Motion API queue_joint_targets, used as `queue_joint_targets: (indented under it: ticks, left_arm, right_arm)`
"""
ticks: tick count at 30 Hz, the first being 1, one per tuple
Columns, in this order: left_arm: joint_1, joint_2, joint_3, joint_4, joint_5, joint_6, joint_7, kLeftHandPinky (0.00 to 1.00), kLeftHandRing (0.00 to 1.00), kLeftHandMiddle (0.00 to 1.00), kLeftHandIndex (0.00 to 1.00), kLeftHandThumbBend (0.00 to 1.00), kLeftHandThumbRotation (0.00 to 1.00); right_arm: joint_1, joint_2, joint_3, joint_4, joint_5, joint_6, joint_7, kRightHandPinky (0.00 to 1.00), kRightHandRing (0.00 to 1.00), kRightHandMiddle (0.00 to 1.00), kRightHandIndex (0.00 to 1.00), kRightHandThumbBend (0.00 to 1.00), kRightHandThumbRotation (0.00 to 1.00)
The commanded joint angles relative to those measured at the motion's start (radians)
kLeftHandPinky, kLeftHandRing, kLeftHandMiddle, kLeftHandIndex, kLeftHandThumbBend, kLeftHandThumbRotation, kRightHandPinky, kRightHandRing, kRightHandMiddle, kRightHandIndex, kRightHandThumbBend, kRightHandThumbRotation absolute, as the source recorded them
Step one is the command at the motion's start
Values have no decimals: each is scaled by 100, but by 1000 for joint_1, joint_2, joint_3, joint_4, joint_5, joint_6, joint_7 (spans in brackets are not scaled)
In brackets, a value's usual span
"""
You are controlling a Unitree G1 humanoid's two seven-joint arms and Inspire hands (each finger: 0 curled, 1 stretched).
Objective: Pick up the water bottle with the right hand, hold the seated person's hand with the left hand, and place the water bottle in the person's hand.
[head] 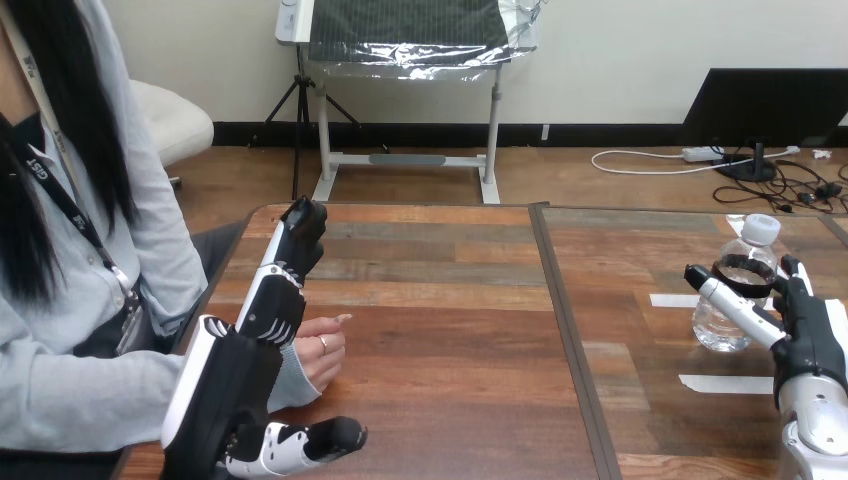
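So the water bottle (716, 330) is standing upright on the right side of the tabletop (450, 330), white cap (763, 228) screwed on, with a couple of strips of white tape (726, 383) stuck to the wood near it. The right hand (815, 335) is right up against it from the right. Whether it's actually clamped on yet or just resting there, I honestly can't tell.

Handling-wise: thin clear plastic, so my guess is it's light and a bit squishy. Squeeze too hard and the wall dents; go too soft and the smooth side could slide. I'd grab around the middle of the body, below the shoulder, where it's widest and straightest. Not the cap, since that leaves the body free to swing. There looks to be water inside, but I can't make out how full it is. With the cap on, a tilt shouldn't spill anything.

Over on the left, the left hand (235, 380) is spread, fingers straight. The person's hand (322, 358) rests on the tabletop in the gap between those fingers and the thumb. Nothing's curled round it, so I wouldn't call that a hold yet. The bottle and the person's hand are well apart.
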Motion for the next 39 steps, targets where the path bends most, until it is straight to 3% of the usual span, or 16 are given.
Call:
queue_joint_targets:
  ticks: [1, 21, 32, 39]
  left_arm:
    - [-23, 11, 9, -49, -16, -8, -3, 100, 100, 100, 100, 100, 63]
    - [19, 26, 8, -114, -34, 22, -5, 99, 100, 100, 100, 100, 61]
    - [44, 34, 16, -151, -31, 36, -3, 98, 100, 100, 100, 100, 60]
    - [46, 37, 23, -156, -26, 19, -4, 94, 100, 100, 100, 100, 61]
  right_arm:
    - [-87, -9, 7, 2, -12, 11, -7, 99, 97, 96, 100, 100, 43]
    - [-110, -6, 18, 5, -34, 60, -19, 97, 96, 95, 100, 100, 47]
    - [-129, -3, 12, 8, -32, 83, -17, 93, 95, 95, 100, 100, 43]
    - [-144, -5, 20, 9, -43, 99, -24, 92, 95, 95, 100, 100, 44]
